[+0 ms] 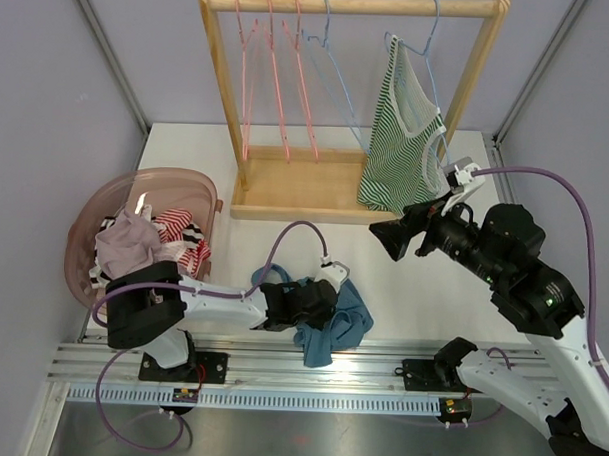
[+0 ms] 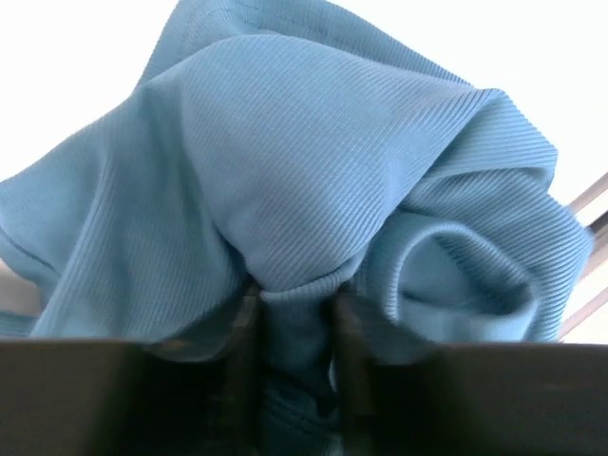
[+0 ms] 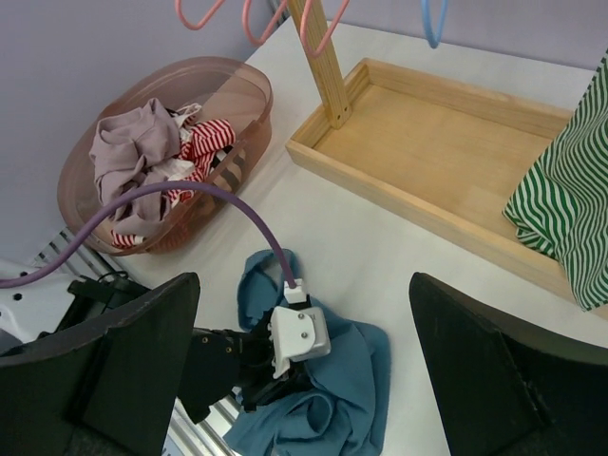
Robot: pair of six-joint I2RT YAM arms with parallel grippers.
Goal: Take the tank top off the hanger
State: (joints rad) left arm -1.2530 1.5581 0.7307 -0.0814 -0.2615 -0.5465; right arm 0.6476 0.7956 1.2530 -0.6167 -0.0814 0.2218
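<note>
Clamping crumpled blue ribbed cloth [image 2: 313, 171], left tool [image 2: 294, 323] cannot steady the pale blue wire hanger [image 1: 433, 37], so wide-open right tool [image 1: 394, 236] may drag green-striped tank top [image 1: 397, 151] and hanger down.

- Top external: from above and behind the arm bases, looking down over the whole worktop [image 1: 402, 291].
- Left wrist: looks along the left hand [image 2: 293, 313], very near the blue cloth [image 2: 313, 171].
- Right wrist: high, tilted down; shares that cloth, basket [image 3: 237, 81] and wooden rack [image 3: 427, 133] with the top view.
</note>
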